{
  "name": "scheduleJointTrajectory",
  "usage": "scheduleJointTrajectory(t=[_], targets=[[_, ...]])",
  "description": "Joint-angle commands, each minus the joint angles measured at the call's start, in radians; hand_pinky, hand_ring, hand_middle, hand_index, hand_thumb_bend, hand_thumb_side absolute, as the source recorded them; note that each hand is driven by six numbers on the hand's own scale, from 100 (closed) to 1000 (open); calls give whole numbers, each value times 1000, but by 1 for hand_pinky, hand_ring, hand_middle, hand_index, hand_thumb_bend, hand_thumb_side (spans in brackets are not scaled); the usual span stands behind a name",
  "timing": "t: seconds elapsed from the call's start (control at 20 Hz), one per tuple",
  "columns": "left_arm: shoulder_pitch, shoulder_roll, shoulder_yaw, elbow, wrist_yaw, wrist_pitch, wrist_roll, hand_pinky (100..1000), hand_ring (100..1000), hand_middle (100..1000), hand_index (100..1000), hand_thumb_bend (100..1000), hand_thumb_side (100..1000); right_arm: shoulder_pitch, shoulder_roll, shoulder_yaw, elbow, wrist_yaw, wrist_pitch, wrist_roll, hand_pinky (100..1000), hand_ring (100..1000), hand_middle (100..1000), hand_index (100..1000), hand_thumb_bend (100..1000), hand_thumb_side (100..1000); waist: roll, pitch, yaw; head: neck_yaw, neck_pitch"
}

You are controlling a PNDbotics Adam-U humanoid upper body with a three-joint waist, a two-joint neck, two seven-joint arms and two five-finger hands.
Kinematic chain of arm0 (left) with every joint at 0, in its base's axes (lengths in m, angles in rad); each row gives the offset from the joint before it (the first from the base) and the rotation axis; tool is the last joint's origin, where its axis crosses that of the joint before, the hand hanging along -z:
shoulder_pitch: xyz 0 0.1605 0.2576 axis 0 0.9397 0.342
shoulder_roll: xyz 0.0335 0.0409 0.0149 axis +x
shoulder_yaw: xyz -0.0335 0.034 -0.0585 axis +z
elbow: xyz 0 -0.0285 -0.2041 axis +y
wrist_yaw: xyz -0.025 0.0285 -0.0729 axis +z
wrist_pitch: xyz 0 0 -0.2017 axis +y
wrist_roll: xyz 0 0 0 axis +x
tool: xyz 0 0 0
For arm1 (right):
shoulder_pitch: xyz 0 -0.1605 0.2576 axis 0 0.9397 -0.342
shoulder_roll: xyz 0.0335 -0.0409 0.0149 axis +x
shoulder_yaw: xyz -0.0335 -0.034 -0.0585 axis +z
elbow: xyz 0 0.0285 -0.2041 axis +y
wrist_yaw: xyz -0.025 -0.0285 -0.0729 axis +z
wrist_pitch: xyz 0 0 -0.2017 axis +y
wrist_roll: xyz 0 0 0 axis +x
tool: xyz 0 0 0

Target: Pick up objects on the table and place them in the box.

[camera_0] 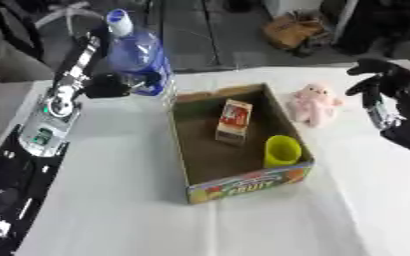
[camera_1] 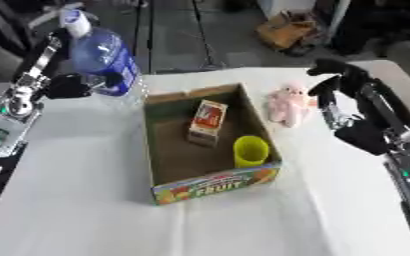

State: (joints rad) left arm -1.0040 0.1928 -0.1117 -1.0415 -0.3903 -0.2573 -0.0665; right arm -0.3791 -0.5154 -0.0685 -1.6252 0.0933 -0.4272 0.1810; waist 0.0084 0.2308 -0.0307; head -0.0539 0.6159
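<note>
A cardboard box with a "FRUIT" print on its front stands mid-table. Inside it lie a small red and tan carton and a yellow cup. My left hand is shut on a large clear blue bottle with a white cap, held tilted and lifted near the box's far left corner. A pink plush toy lies on the table just right of the box. My right hand hovers beside the plush on its right, fingers relaxed, holding nothing.
A white cloth covers the table. Beyond the far edge is a grey floor with a brown bag and dark equipment. My left arm runs along the table's left edge.
</note>
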Motion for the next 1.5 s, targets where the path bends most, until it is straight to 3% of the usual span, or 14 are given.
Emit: scheduleJointTrajectory(t=[0.05,0.35,0.8,0.85,0.95,1.05,1.1,1.15,1.2,1.3,1.5], targets=[[-40,-38,-16,-12,-21,-15,-13,569,454,450,721,375,360,-18,-17,-3,-12,-10,-2,6,718,646,781,930,100,530,0,-21,-6,9,7],[-40,-83,-62,3,-63,-34,-70,575,459,455,730,379,397,-23,-14,-2,-12,-13,-3,10,718,647,782,930,100,528,2,-20,-17,10,9],[29,-29,-95,111,-193,-61,-208,593,489,474,747,413,450,-15,-16,-11,-10,-13,0,7,718,646,782,930,100,529,5,-23,-11,-13,0],[33,-21,-94,116,-204,-63,-217,610,517,495,758,448,474,-15,-16,-12,-10,-13,0,7,718,646,782,930,100,529,5,-24,-9,-15,0],[41,6,-88,118,-241,-64,-248,640,565,550,801,610,571,-11,-18,-14,-8,-13,0,5,718,646,782,930,100,529,5,-27,-4,-20,0],[44,21,-73,110,-248,-60,-262,645,579,562,801,634,585,-8,-19,-16,-7,-13,0,4,718,646,782,930,100,529,4,-30,1,-23,0],[43,27,-60,99,-243,-55,-255,661,625,611,814,715,625,-7,-19,-17,-6,-13,0,3,718,646,782,930,100,528,4,-31,4,-25,0],[44,31,-52,89,-238,-50,-247,664,632,619,817,725,630,-6,-19,-17,-6,-13,0,3,718,646,782,930,100,528,4,-31,5,-26,0],[43,33,-43,78,-230,-43,-234,678,680,679,838,812,667,-6,-18,-17,-6,-13,0,4,718,646,782,931,100,529,4,-32,7,-27,0],[42,35,-28,62,-215,-27,-199,687,717,739,859,881,742,-6,-18,-17,-6,-14,0,4,718,646,782,931,100,529,3,-33,8,-28,0],[35,26,-19,55,-209,14,-66,727,791,817,906,931,823,-5,-18,-17,-5,-15,-2,6,719,646,782,931,100,530,2,-34,7,-26,1]])
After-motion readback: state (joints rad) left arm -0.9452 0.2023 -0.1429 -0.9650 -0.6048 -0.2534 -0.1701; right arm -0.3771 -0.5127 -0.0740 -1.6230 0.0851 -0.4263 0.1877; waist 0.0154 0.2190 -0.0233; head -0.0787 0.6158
